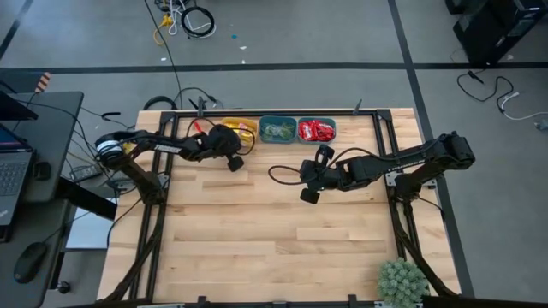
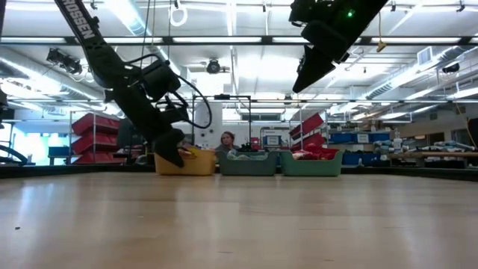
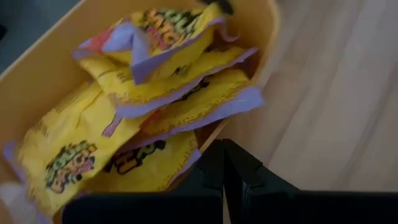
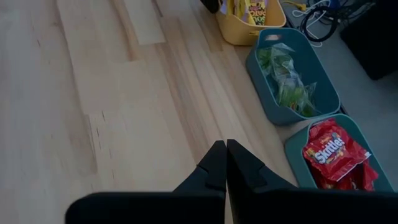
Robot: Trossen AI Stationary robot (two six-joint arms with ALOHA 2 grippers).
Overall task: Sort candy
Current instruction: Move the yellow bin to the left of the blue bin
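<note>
High view: three bins stand in a row at the far edge of the desk, placed side by side so that each colour of candy has its own compartment. The orange bin holds the yellow packets, the middle teal bin holds the pale green packets, and the other teal bin holds the red packets. No candy is visible loose on the desk; in my judgement the sorting is complete or very nearly so.

The left gripper sits at the near rim of the orange bin. Its fingers are pressed together with nothing between them, and its own camera looks straight onto the heap of yellow packets, several overlapping and one tilted against the bin wall. That position suggests a delivery point above this bin, not a pick.

The right gripper hangs over bare desk, near the teal bins but apart from them; the low view shows it raised well clear of the surface. Its fingers are also together and hold nothing. It appears to be waiting.

A potted plant stands at the near right corner, well apart from the work
</note>
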